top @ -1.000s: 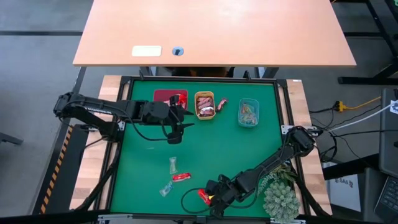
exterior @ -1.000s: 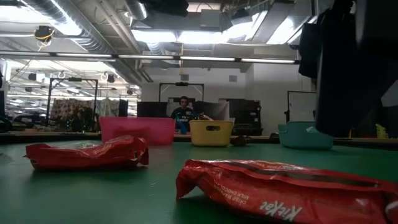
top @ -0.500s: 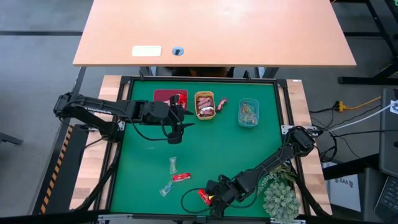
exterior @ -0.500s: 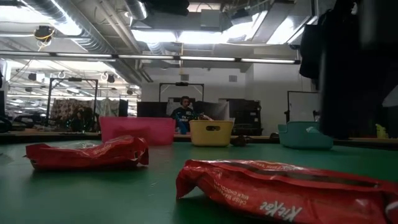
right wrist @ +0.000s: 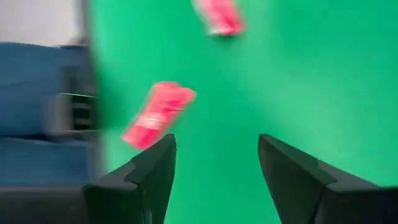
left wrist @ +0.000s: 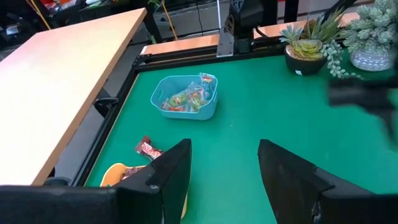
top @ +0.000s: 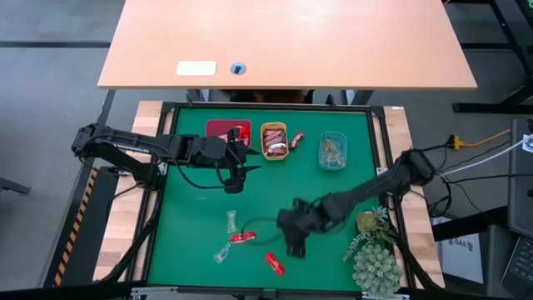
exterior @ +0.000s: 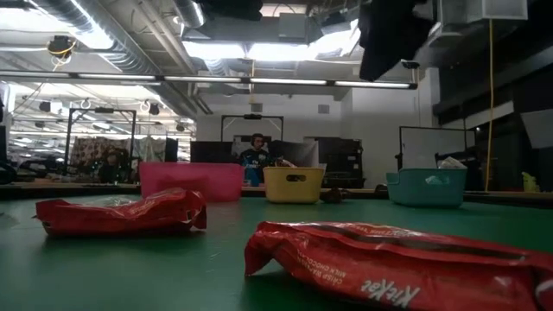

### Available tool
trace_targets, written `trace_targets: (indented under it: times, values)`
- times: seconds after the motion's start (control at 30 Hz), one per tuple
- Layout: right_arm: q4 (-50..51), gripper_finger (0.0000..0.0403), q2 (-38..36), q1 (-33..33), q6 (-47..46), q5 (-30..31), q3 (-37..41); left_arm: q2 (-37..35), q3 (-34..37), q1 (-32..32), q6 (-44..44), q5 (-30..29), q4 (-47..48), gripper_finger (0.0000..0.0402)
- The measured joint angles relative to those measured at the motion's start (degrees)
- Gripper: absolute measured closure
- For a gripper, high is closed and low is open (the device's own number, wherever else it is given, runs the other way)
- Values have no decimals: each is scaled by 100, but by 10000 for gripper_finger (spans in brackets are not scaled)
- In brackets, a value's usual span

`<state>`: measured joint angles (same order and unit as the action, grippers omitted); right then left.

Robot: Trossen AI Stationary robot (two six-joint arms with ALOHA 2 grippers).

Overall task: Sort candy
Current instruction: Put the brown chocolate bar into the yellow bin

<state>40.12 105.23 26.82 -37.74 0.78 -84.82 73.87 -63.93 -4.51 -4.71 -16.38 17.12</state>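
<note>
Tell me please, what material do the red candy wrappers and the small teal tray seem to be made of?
The shiny red candy wrappers look like thin crinkled plastic film, glossy: they crease and catch the light. The small teal tray looks like moulded plastic, smooth and matte, with rounded corners; this is only likely.

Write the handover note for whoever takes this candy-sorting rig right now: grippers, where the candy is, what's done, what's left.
Left gripper: open, empty, hovering just in front of the red tray.
Right gripper: open, empty, above the mat near the loose candy.
Sorted: a red candy in the red tray, brown bars in the orange tray, greenish sweets in the teal tray.
Left on the mat: red candy near the front edge, a second red candy, two clear sweets, and one dark bar lying beside the orange tray.
Plants sit at the front right corner.
</note>
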Motion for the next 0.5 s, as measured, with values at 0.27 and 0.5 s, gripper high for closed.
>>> trace_targets:
  times: [0.27, 0.5]
  values:
    - [1436, 176, -503, -1112, 1828, 1427, 0, 0, -1, -2, 5, 0, 3, 221]
    - [1625, 176, -504, -2415, 3561, 1308, 2, 0, -1, -1, 4, -5, 12, 221]
